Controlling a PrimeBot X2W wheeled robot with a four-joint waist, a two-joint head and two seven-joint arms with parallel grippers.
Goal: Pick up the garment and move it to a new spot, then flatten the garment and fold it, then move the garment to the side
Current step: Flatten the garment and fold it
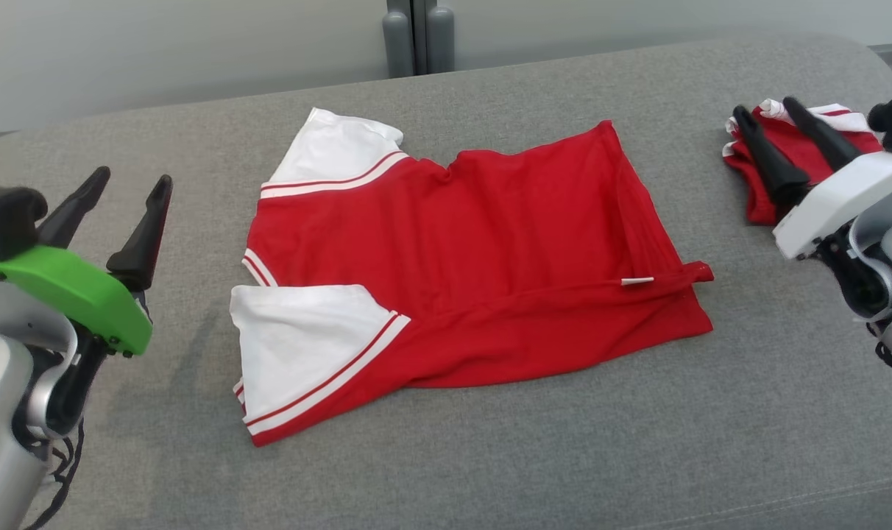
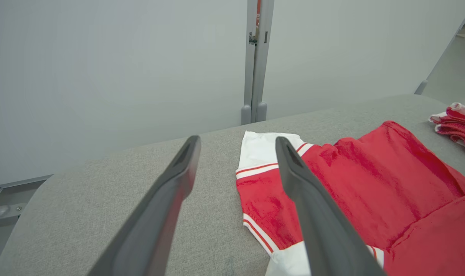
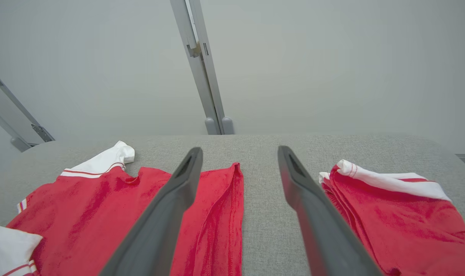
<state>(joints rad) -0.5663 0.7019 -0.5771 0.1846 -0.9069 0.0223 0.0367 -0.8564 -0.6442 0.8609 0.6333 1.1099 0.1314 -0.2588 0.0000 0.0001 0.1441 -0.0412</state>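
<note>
A red garment [image 1: 461,258] with white sleeves lies spread on the grey cushioned surface [image 1: 446,456], its near long edge folded up over the body. The same garment [image 2: 370,191] fills the right of the left wrist view, and the garment [image 3: 113,214] reaches the lower left of the right wrist view. My left gripper [image 1: 118,202] hovers open to the left of the sleeves, holding nothing. My right gripper [image 1: 770,129] hovers open at the far right, above a second folded red and white garment [image 1: 799,154]. In both wrist views my left gripper [image 2: 236,147] and right gripper [image 3: 240,157] show empty gaps.
The folded red and white garment [image 3: 389,214] sits near the right end of the surface. A pale partition wall with a grey post [image 1: 416,37] stands right behind the surface. Bare grey cushion runs along the near side.
</note>
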